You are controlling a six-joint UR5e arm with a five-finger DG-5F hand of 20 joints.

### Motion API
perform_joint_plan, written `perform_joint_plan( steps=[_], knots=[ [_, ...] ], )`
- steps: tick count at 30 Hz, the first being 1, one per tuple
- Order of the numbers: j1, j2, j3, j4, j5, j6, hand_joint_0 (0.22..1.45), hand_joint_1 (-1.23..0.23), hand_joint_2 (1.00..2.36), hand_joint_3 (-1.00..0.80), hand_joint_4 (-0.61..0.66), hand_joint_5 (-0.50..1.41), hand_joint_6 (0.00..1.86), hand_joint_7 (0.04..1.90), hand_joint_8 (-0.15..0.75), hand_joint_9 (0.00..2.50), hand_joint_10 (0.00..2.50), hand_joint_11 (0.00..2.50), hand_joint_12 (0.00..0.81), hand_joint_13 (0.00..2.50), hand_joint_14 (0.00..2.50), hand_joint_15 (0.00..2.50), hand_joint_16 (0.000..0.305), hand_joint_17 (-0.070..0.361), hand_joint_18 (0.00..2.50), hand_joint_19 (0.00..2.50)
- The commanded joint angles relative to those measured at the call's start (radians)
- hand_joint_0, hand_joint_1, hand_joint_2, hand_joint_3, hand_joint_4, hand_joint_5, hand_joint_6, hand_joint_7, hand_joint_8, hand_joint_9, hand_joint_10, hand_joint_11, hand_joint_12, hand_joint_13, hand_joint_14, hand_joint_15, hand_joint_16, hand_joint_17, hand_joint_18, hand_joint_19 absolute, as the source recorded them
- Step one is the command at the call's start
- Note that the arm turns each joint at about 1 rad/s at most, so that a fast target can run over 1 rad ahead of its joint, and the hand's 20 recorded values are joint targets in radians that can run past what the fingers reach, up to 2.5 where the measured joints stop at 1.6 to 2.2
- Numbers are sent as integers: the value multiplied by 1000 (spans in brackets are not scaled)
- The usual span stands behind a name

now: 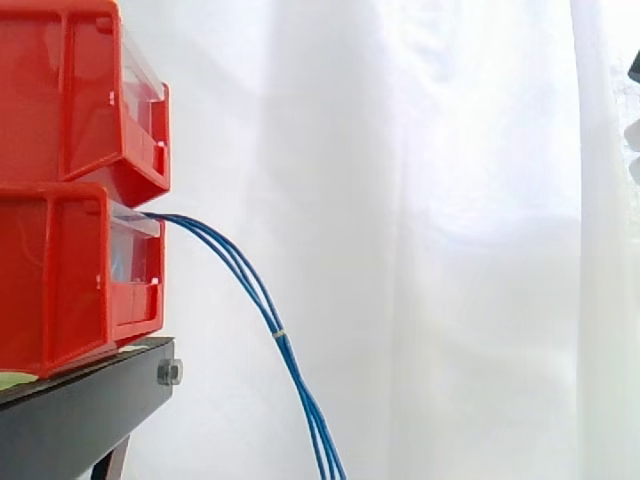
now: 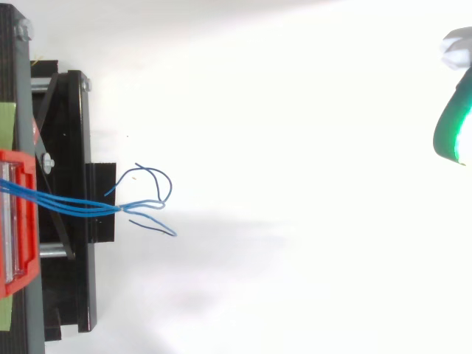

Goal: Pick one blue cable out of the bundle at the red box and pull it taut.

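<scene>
Blue cables spill from the top front edge of the lower box, one of two red boxes stacked on a black stand. The upper box sits directly on the lower one. In the side view the cables leave the lower box close together, arc out and droop well below it against the white curtain, all of them slack. A small pale tie binds them partway down, below and out from the lower box. From above, the strands run from the lower box across the stand as a tight group. Just past the stand's outer edge they part into loose ends, one curling into a loop and the others trailing off. The hand sits at the far side of the top view, well apart from the lower box and from the cables, touching neither. So little of it shows, glowing green, that whether it is open or closed cannot be told.
</scene>
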Motion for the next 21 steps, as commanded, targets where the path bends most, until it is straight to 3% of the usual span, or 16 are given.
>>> perform_joint_plan(
  steps=[1, 21],
  knots=[
    [0, 0, 0, 0, 0, 0, 508, -538, 1000, -500, 303, -216, 502, 710, 258, 58, 1, 0, 345, 0, 1, 63, 59, 133, 0, 102],
    [6, 0, -1, 12, 26, -5, 517, -533, 1000, -500, 299, -216, 502, 712, 262, 79, 0, 0, 344, 0, 2, 72, 58, 131, 0, 115]
  ],
)
